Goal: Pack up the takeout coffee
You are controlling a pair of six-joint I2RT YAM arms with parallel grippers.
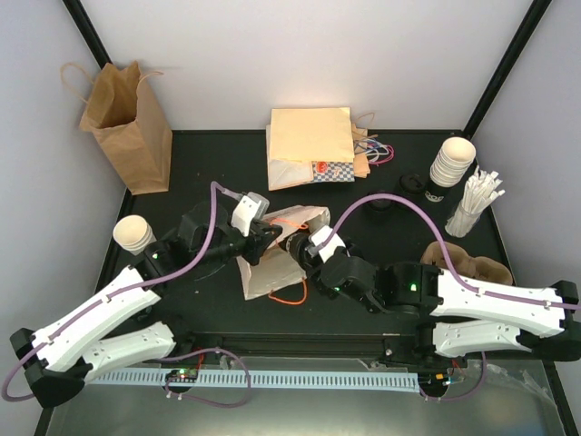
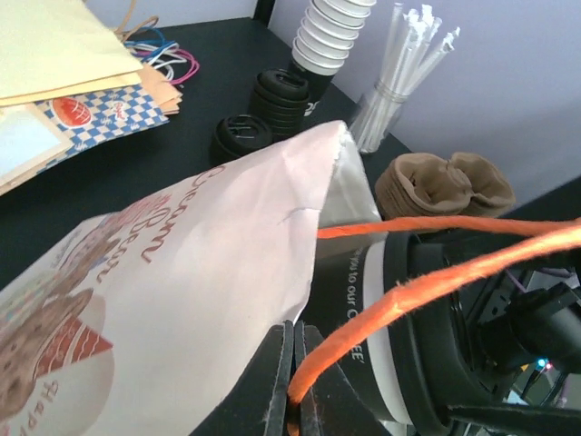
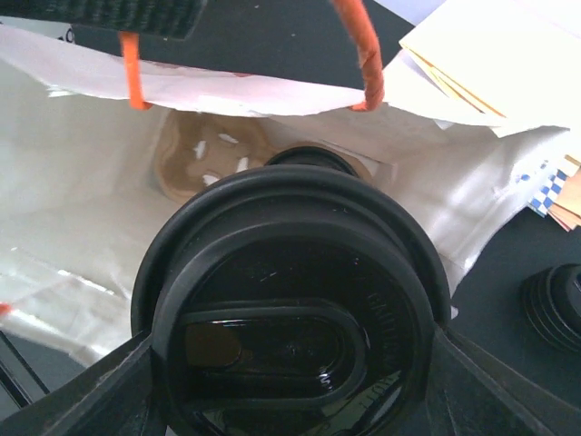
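Observation:
The takeout coffee (image 3: 290, 318), a black and white cup with a black lid, lies sideways at the mouth of a white printed paper bag (image 1: 269, 271). My right gripper (image 3: 290, 372) is shut on the coffee, one finger on each side of the lid. In the left wrist view the cup's printed wall (image 2: 365, 300) shows just inside the bag's opening. My left gripper (image 2: 300, 368) is shut on the bag's orange handle (image 2: 399, 295), lifting the upper side of the mouth. Inside the bag lies a brown cup carrier (image 3: 204, 154). From above, both grippers (image 1: 265, 238) (image 1: 307, 245) meet at the bag mouth.
A brown paper bag (image 1: 129, 127) stands at the back left. Flat bags and yellow envelopes (image 1: 309, 145) lie at the back centre. Stacked lidless cups (image 1: 451, 163), straws (image 1: 472, 204), loose black lids (image 1: 413, 185) and brown carriers (image 1: 467, 261) sit on the right. A stack of cups stands at the left.

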